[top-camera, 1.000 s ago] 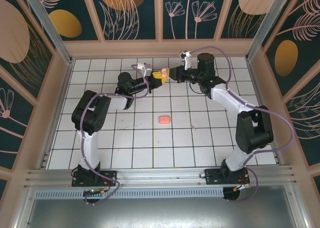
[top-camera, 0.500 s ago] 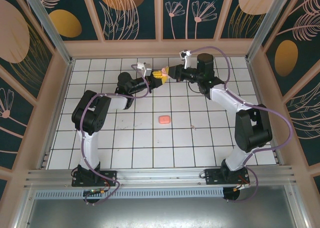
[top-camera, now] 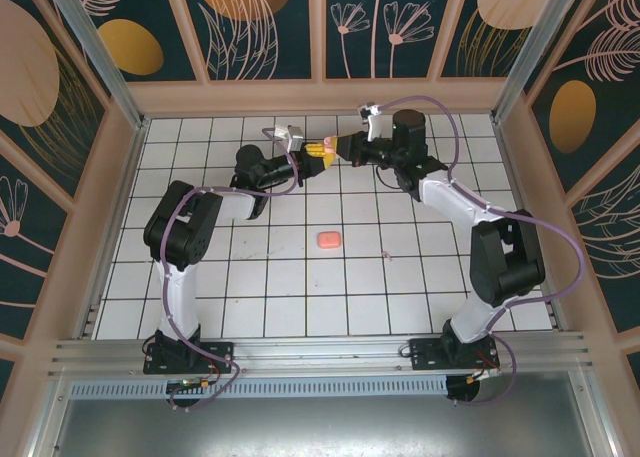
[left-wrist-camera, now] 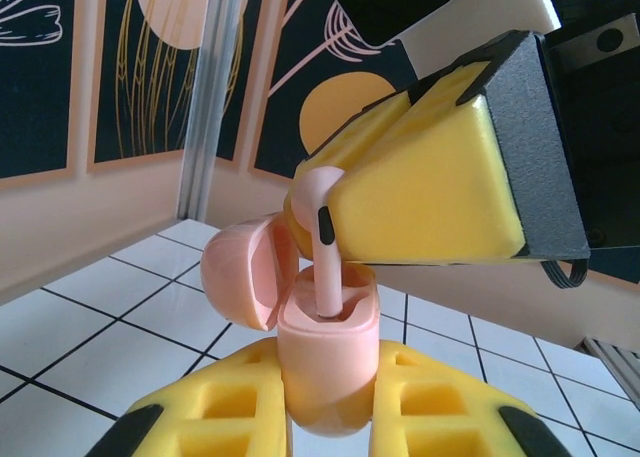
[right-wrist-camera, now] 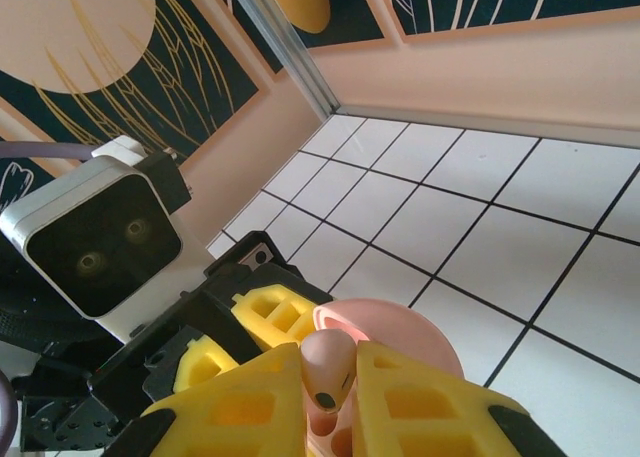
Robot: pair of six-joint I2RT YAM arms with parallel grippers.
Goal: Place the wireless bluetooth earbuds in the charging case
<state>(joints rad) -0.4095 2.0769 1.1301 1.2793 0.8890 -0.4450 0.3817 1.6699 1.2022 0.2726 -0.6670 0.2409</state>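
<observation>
Left gripper (left-wrist-camera: 326,407): clamped on the case (left-wrist-camera: 327,342), one yellow finger on each side of its lower body. Case upright, mouth up. Lid (left-wrist-camera: 243,272) hinged open, leaning away to the left of the mouth.

Right gripper (right-wrist-camera: 327,382): pinching one earbud (left-wrist-camera: 322,239) between its yellow pads, right at the tips. In the left wrist view it comes in from upper right, directly above the left gripper's fingers.

Earbud: stem points down and enters the case mouth, and the rounded head sits above the rim, against the right pads. Dark slot on the head faces the left wrist camera. Depth of stem in the socket: cannot tell.

Top view: both grippers meet tip to tip, raised over the far rows of the tiled floor (top-camera: 260,307), with case and earbud between them.

Coral pod (top-camera: 329,239): flat on the tiles, well apart from both grippers, on the near side toward the arm bases.
</observation>
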